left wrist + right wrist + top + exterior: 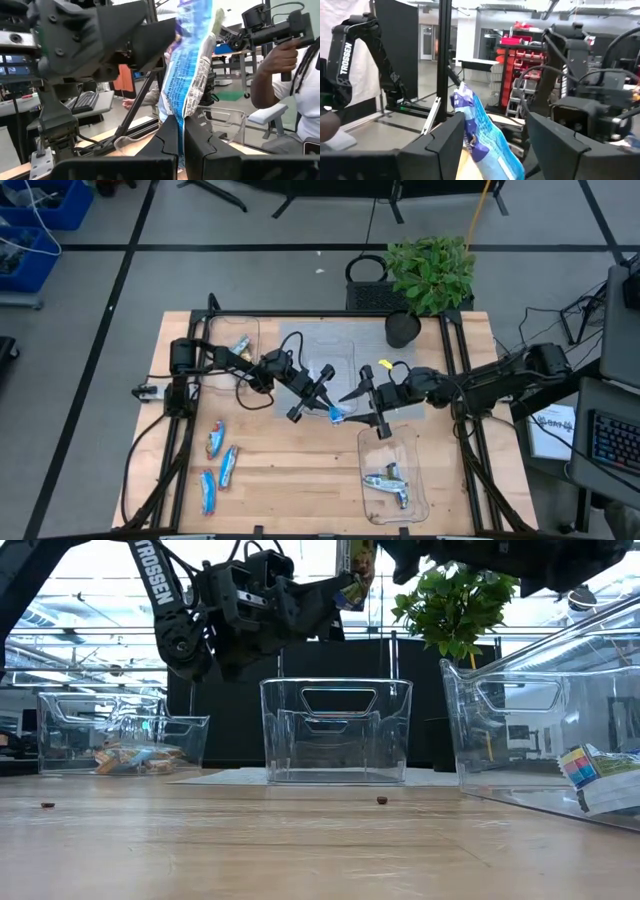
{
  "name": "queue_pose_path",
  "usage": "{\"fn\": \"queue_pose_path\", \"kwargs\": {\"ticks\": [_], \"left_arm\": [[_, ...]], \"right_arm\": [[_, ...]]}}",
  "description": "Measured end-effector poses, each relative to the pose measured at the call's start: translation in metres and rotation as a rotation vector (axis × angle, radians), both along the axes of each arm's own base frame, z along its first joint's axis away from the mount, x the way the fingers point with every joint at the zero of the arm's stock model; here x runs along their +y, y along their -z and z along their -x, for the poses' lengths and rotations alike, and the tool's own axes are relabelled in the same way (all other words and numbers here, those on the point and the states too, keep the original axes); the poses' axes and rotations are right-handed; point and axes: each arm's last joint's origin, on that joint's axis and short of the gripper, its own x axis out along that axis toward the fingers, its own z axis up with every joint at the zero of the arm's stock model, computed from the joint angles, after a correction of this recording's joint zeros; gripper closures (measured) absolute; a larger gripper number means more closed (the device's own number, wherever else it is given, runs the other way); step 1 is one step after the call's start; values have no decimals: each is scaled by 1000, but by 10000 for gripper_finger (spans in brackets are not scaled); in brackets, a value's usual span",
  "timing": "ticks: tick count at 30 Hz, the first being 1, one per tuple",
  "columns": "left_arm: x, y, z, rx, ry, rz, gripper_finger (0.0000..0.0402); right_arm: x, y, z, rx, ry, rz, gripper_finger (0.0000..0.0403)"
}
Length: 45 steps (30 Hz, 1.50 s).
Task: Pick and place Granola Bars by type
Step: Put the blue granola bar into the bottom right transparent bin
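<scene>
A shiny blue granola bar [338, 416] is in the air over the table's middle, between my two grippers. My left gripper [181, 132] is shut on it. My right gripper [492, 135] is open and faces the left one; its fingers stand on either side of the bar's free end [470, 112] without touching it. Three more blue bars [218, 465] lie flat on the table's near left. Silver-grey bars [388, 482] lie in the near-right clear tray. Tan bars [241, 345] lie in the far-left tray. My left gripper pinches the blue bar's one end [180, 125] between its two fingers, coming from the table's left. The bar is lifted clear of the table and sticks out beyond the fingertips toward the right gripper. In the low view the bar [355, 568] is high above the table.
A clear tray [330, 352] stands on a grey mat at the far middle, another [415, 450] at the near right, a third [222, 330] at the far left. A potted plant [430, 275] stands at the far right edge. A person [295, 85] shows beyond the table.
</scene>
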Motion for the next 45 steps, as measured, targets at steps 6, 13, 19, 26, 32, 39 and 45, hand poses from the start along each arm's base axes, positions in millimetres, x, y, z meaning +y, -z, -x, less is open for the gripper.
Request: {"fn": "queue_pose_path", "kwargs": {"ticks": [6, 13, 19, 26, 32, 39, 45], "left_arm": [[4, 1, 0, 9, -9, 3, 394], [4, 1, 1, 7, 20, -8, 394], [6, 0, 1, 4, 9, -4, 394], [1, -3, -2, 1, 15, 8, 394], [-1, -8, -7, -2, 35, 11, 394], [-2, -8, -7, 5, 38, 12, 394], [-5, -8, -8, -2, 22, 14, 394]], "right_arm": [[3, 2, -11, 20, -70, -35, 197], [10, 2, -10, 32, -106, -41, 198], [17, 2, -9, 31, -128, -28, 198], [14, 2, -10, 24, -110, -11, 201], [12, 2, -10, 23, -97, -9, 206], [12, 2, -10, 22, -99, -6, 225], [12, 2, -10, 14, -99, 11, 251]]}}
